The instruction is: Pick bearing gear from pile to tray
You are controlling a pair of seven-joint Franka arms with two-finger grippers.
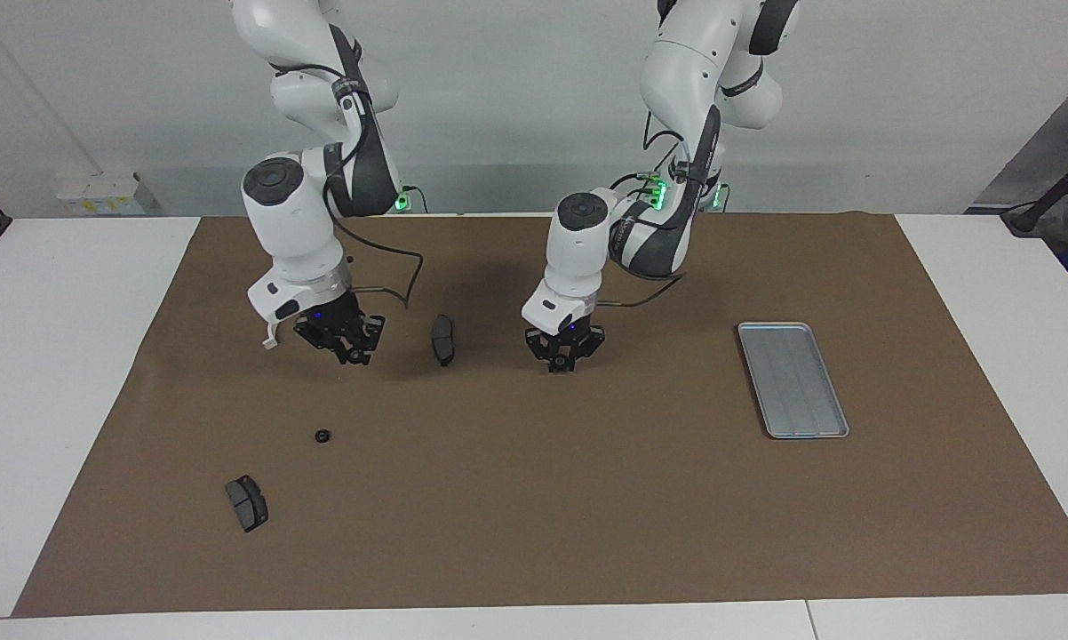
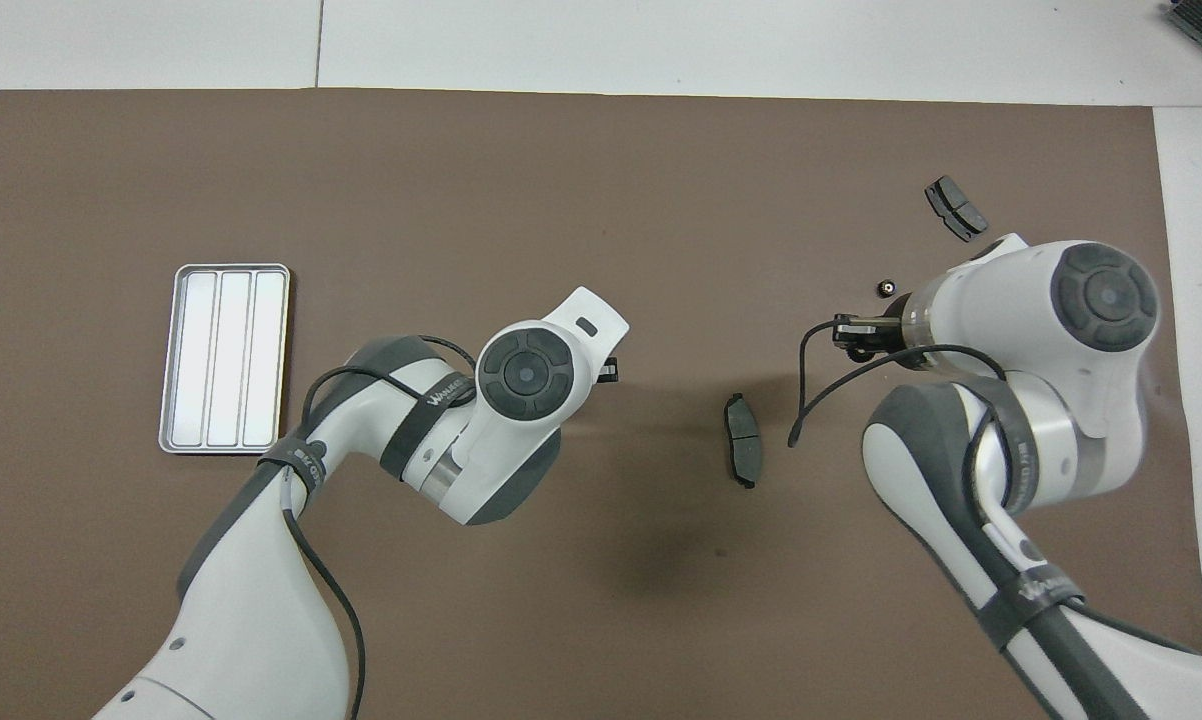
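The pile is scattered on the brown mat. A small black ring (image 1: 322, 436) (image 2: 886, 289) lies toward the right arm's end. One dark grey curved pad (image 1: 442, 339) (image 2: 742, 440) lies between the two grippers. A second pad (image 1: 246, 502) (image 2: 955, 208) lies farther from the robots than the ring. A white half-ring bracket shows in part, held in my right gripper. The silver-grey tray (image 1: 792, 380) (image 2: 224, 357) lies toward the left arm's end and holds nothing. My right gripper (image 1: 354, 357) (image 2: 854, 338) hangs over the mat beside the first pad. My left gripper (image 1: 562, 364) (image 2: 611, 371) is low over bare mat between that pad and the tray.
The brown mat (image 1: 534, 498) covers most of the white table. Cables loop from both wrists close to the mat. A tiny dark speck (image 2: 721, 552) lies on the mat nearer to the robots than the first pad.
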